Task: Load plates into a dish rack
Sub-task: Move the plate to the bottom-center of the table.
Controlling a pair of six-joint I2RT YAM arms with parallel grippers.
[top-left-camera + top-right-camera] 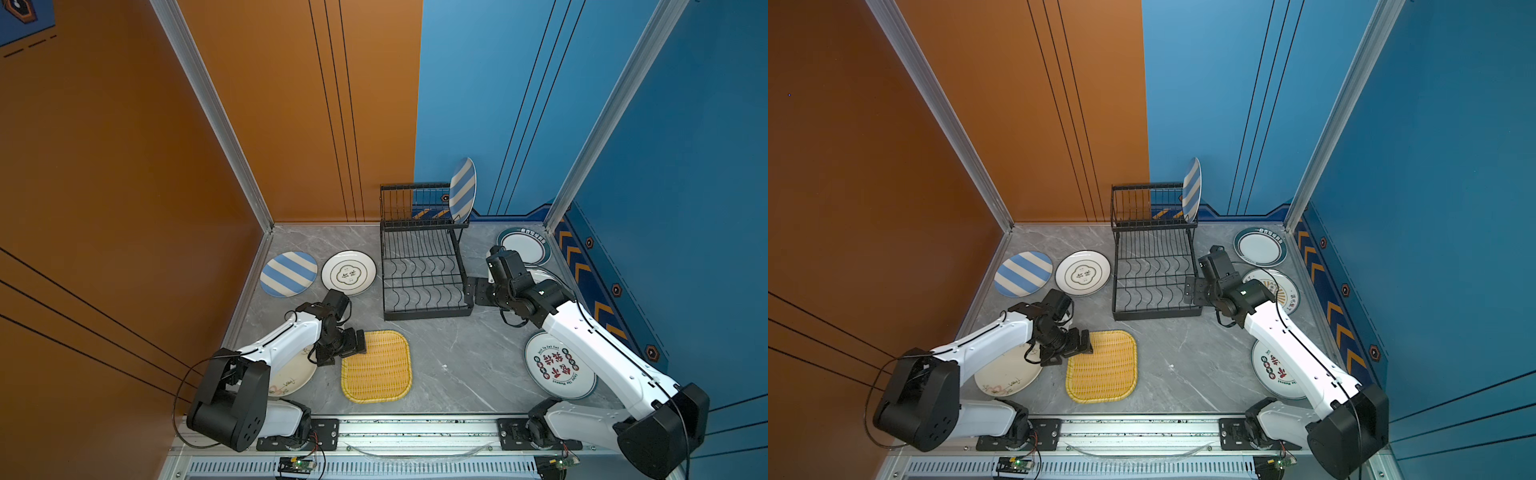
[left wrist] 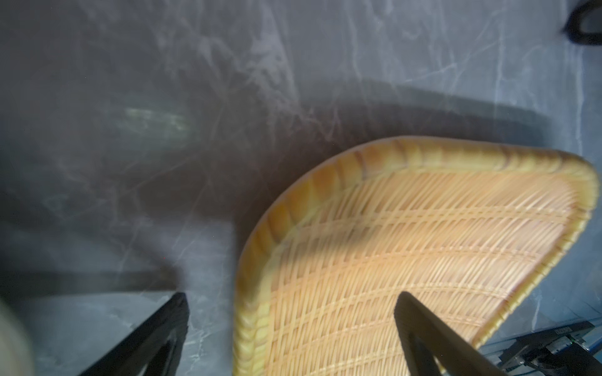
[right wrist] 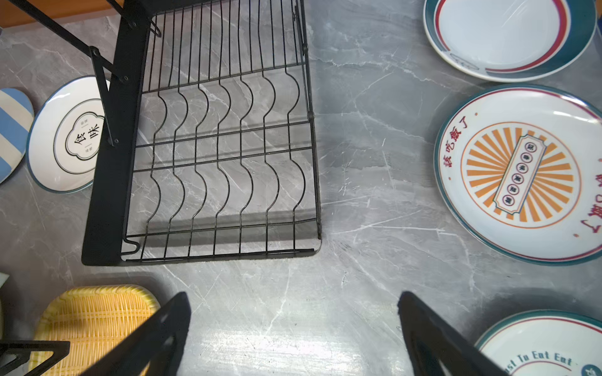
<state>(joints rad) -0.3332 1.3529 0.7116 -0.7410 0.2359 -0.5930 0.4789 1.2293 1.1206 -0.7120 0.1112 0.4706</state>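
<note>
Two hands, both spread wide and holding nothing. The left hand [image 2: 293, 296] straddles the edge of the yellow woven plate [image 1: 376, 368], one finger over the weave and one over the grey desk [image 1: 457, 365]; whether it touches cannot be told. The right hand [image 3: 293, 294] hangs over bare desk beside the dish rack [image 1: 422, 270], where a striped plate [image 1: 462, 191] stands upright in the upper tier. Flat on the desk, a white plate [image 3: 75, 136] reads "食味" and a teal-rimmed plate [image 3: 547, 345] reads "To Eat Eat".
</note>
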